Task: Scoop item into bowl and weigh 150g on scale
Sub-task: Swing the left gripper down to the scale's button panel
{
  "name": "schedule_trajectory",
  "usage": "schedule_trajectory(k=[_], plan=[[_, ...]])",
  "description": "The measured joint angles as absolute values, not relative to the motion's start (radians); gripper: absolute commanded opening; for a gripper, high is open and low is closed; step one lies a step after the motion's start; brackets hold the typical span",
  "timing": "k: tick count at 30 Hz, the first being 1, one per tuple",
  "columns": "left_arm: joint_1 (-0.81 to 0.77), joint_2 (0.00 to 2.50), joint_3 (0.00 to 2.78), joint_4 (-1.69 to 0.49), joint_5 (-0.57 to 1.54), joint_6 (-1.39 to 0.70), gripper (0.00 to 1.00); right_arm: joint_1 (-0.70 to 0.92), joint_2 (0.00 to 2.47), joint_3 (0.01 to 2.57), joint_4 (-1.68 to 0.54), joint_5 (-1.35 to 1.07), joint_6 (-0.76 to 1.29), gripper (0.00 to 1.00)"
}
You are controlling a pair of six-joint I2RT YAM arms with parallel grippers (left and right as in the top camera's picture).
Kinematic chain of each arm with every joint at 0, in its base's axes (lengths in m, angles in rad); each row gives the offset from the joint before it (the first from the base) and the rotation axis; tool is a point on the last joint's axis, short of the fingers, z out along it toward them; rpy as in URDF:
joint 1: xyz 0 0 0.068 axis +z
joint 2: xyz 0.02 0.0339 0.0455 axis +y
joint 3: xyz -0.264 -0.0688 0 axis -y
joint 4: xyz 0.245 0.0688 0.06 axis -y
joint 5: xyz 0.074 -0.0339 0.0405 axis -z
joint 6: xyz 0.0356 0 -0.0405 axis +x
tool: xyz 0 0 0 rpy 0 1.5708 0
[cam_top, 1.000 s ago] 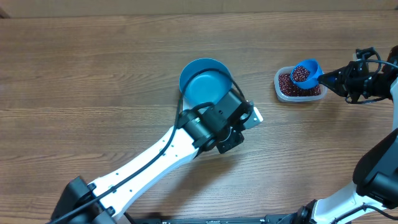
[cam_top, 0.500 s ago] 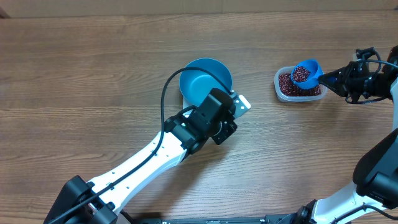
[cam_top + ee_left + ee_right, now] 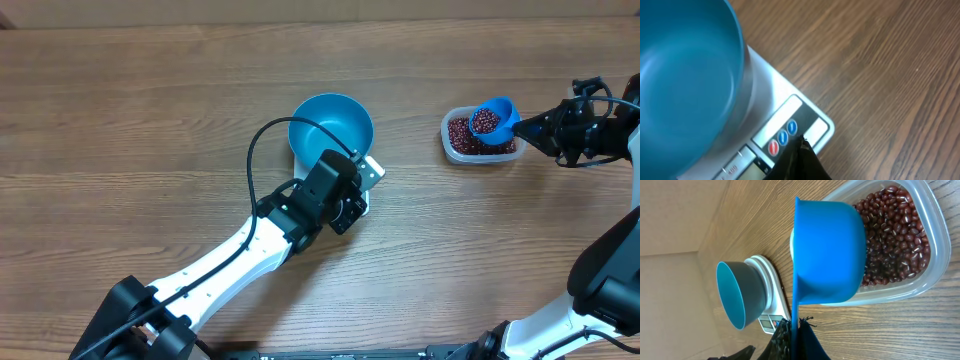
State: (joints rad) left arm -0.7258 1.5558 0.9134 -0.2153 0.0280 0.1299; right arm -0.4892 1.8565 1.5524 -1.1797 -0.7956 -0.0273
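Note:
The blue bowl (image 3: 331,130) (image 3: 685,75) (image 3: 737,295) stands on the white scale (image 3: 372,168) (image 3: 805,112) (image 3: 771,280), with nothing in it. My left gripper (image 3: 352,196) (image 3: 801,142) is shut, with its tip at the scale's button panel beside a blue button (image 3: 792,127). My right gripper (image 3: 535,125) (image 3: 796,325) is shut on the handle of a small blue scoop (image 3: 492,118) (image 3: 827,255). That scoop is full of red-brown beans and hangs above the clear tub (image 3: 482,146) (image 3: 935,275). More beans (image 3: 895,235) fill the tub.
Bare wooden table (image 3: 150,120) lies to the left and at the back. The left arm's white link (image 3: 230,265) runs from the front left up to the scale. The tub sits to the right of the bowl, with a strip of table between them.
My left wrist has swung left along the scale's front edge, still covering part of the bowl. The right gripper and the scoop have stayed over the tub.

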Motion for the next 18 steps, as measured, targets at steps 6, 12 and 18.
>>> schedule_trajectory(k=[6,12,18], plan=[[-0.726,1.556,0.898,-0.215,0.010,0.130,0.04,-0.489,1.856,1.552,-1.182,-0.795,-0.035,0.04],[-0.724,1.586,0.898,-0.197,0.002,0.134,0.04,-0.489,1.856,1.552,-1.185,-0.796,-0.039,0.04],[-0.707,1.619,0.895,-0.197,0.003,0.134,0.04,-0.489,1.856,1.552,-1.189,-0.795,-0.039,0.04]])
